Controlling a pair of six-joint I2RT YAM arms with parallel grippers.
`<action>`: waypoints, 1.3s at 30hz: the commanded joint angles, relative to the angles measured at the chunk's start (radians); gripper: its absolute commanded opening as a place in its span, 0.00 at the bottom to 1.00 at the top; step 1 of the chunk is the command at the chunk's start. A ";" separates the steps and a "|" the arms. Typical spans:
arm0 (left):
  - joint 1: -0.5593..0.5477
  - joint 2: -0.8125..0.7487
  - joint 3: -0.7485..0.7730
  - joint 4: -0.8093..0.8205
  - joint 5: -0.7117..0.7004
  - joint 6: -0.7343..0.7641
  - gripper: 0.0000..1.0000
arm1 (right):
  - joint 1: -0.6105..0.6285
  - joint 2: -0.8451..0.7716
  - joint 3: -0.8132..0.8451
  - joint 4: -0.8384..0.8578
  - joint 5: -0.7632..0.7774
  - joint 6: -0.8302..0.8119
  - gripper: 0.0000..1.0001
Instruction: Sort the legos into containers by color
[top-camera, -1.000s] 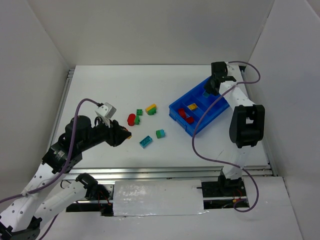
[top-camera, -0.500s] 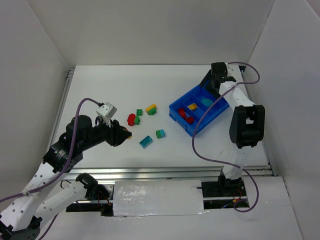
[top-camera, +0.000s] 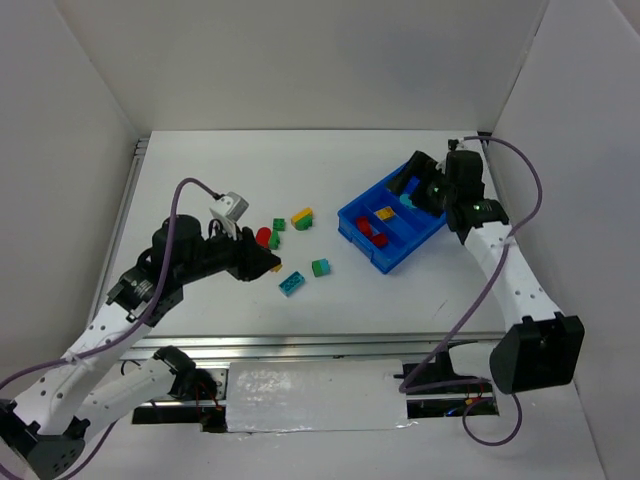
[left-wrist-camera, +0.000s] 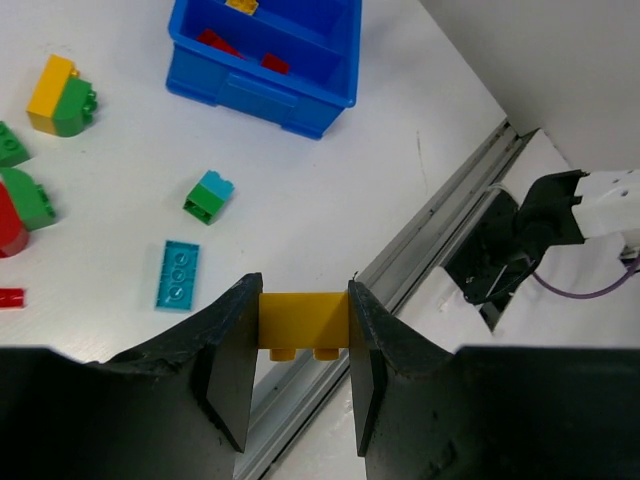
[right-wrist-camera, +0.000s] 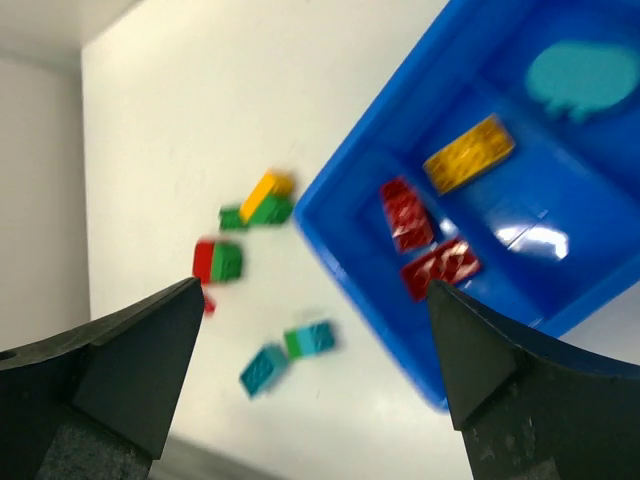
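Left gripper (left-wrist-camera: 301, 330): clenched on yellow lego (left-wrist-camera: 304, 313), held near-left of loose legos (top-camera: 292, 283). Right gripper (right-wrist-camera: 315, 300): released, fingers wide, above blue tray (left-wrist-camera: 265, 95) at right; red, yellow, teal pieces inside.

A white table (top-camera: 210, 170) is filling the middle of the frame, white walls (top-camera: 300, 60) are enclosing it, an aluminium rail (top-camera: 340, 345) is running along its lower edge, above a pale wrinkled sheet (top-camera: 315, 397).
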 joint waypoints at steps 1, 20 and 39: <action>-0.005 0.052 0.033 0.157 0.068 -0.071 0.00 | 0.038 -0.089 -0.077 0.031 -0.117 -0.028 1.00; -0.150 1.058 0.717 0.405 -0.082 -0.055 0.00 | 0.035 -0.638 -0.016 -0.277 0.017 0.024 1.00; -0.195 1.574 1.211 0.445 -0.141 0.013 0.18 | 0.036 -0.747 -0.043 -0.280 -0.048 0.042 1.00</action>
